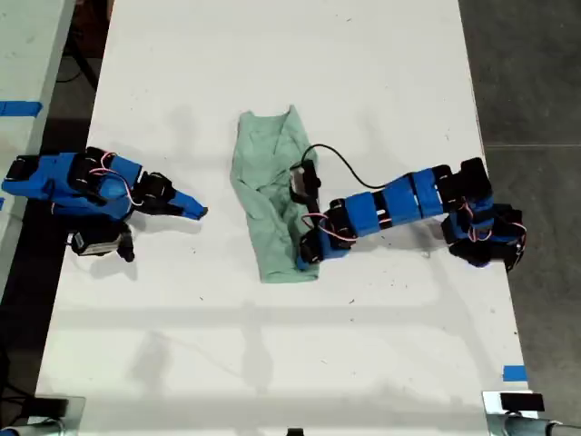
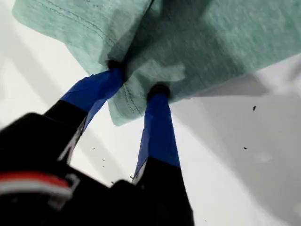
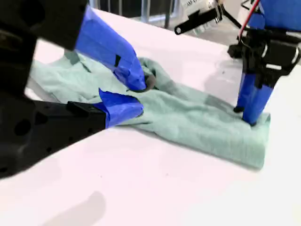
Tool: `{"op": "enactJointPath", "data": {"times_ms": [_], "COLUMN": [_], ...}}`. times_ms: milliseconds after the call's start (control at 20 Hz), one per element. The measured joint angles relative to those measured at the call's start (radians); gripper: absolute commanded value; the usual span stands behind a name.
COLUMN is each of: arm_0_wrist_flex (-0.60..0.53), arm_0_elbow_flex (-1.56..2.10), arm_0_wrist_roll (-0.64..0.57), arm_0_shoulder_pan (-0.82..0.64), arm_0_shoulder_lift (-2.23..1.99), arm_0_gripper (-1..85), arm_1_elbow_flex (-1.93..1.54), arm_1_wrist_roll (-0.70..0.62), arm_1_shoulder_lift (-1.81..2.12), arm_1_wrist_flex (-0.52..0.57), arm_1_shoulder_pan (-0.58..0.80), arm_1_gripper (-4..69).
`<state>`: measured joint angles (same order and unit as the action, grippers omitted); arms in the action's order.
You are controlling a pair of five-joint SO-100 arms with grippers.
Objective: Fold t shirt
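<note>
Overhead and wrist views of a white table (image 1: 272,345) with one garment on it.

The t shirt (image 1: 268,195) (image 2: 211,37) (image 3: 197,117) lies near the middle of the table. It forms a long narrow strip running from the far side towards the near side of the exterior view. It is folded in on itself lengthwise and is wrinkled, most of all along its middle. The cloth is a soft, pale mint-green knit with a stitched hem visible along one edge.

My first gripper (image 1: 307,259) (image 2: 137,77) (image 3: 249,115) reaches in from the exterior view's right. It stands on the near right corner of the t shirt. Its two blue-taped fingers (image 2: 157,122) are a narrow gap apart. Their dark tips sink into the cloth, not yet pinching it between them.

My second gripper (image 1: 186,207) (image 3: 134,94) lies low over the bare table at the exterior view's left, well apart from the t shirt and pointing towards it. Its blue-taped jaws are slightly parted, with nothing between them.

Both arms are blue plastic with black joints and thin red and white wires. A black cable (image 1: 345,168) loops over the first arm beside the t shirt.
</note>
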<state>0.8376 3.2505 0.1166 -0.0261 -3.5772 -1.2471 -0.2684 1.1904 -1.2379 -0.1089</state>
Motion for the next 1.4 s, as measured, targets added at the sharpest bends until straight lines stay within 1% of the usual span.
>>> {"op": "enactJointPath", "data": {"times_ms": [50,100,200,300,350,400,450,500,550,600,650,700,750,800,900,950,1100,1150,1200,1250,1300,1350,1400], "arm_0_wrist_flex": [-0.049,-0.12,-0.278,-0.373,-0.396,-0.382,-0.324,-0.253,-0.213,-0.143,-0.037,0.078,0.155,0.155,0.031,0.005,-0.015,-0.012,-0.011,-0.006,0.002,0.005,0.008], "arm_0_elbow_flex": [0.0,0.0,0.0,0.0,0.0,-0.002,-0.02,-0.098,-0.212,-0.388,-0.595,-0.802,-1.017,-1.207,-1.376,-1.416,-1.621,-1.672,-1.68,-1.687,-1.697,-1.703,-1.709], "arm_0_wrist_roll": [-0.002,-0.051,-0.249,-0.367,-0.365,-0.285,-0.17,-0.067,-0.017,-0.009,-0.014,-0.015,-0.02,-0.046,-0.055,-0.055,-0.051,-0.044,-0.04,-0.032,-0.014,-0.002,0.0], "arm_0_shoulder_pan": [0.0,0.0,0.031,0.063,0.063,0.043,0.011,0.006,0.028,0.052,0.077,0.087,0.092,0.098,0.14,0.163,0.175,0.175,0.175,0.175,0.175,0.175,0.175], "arm_0_shoulder_lift": [0.0,0.0,0.0,-0.002,-0.002,0.002,0.031,0.104,0.29,0.488,0.712,0.954,1.2,1.45,1.871,2.02,2.304,2.347,2.359,2.372,2.376,2.376,2.364], "arm_0_gripper": [5.1,0.4,-0.2,-0.2,-0.2,-0.2,-0.2,3.5,11.2,24.4,31.8,32.6,32.3,31.6,31.2,31.2,29.3,24.8,7.6,-0.2,-0.2,-0.2,-0.2], "arm_1_elbow_flex": [0.0,0.0,0.0,0.0,0.0,0.0,0.0,0.0,0.0,0.0,0.0,0.0,0.0,0.0,0.0,0.0,0.0,0.0,0.0,0.0,0.002,0.002,0.002], "arm_1_wrist_roll": [0.0,0.0,0.0,0.0,0.0,0.0,0.0,0.0,0.0,0.0,0.0,0.0,0.0,0.0,0.0,0.0,0.0,0.0,0.0,0.0,0.0,0.0,0.0], "arm_1_shoulder_lift": [0.0,0.0,0.0,0.0,0.0,0.0,0.0,0.0,0.0,0.0,0.0,0.0,0.0,0.0,0.0,0.0,0.0,0.0,0.0,0.0,0.0,0.0,0.0], "arm_1_wrist_flex": [-0.002,-0.002,-0.005,-0.008,-0.008,-0.008,-0.008,-0.008,-0.008,-0.009,-0.015,-0.02,-0.025,-0.026,-0.035,-0.035,-0.04,-0.04,-0.04,-0.04,-0.04,-0.04,-0.028], "arm_1_shoulder_pan": [0.0,0.0,0.0,0.0,0.0,0.0,0.0,0.0,0.0,0.0,0.0,0.0,0.0,0.0,0.0,0.0,0.0,0.0,0.0,0.0,0.0,0.0,0.0], "arm_1_gripper": [13.1,12.9,12.8,12.7,12.7,12.7,12.7,12.8,13.0,13.0,13.0,13.0,13.0,13.0,13.0,13.0,13.0,13.0,12.7,11.0,4.2,1.9,1.9]}}
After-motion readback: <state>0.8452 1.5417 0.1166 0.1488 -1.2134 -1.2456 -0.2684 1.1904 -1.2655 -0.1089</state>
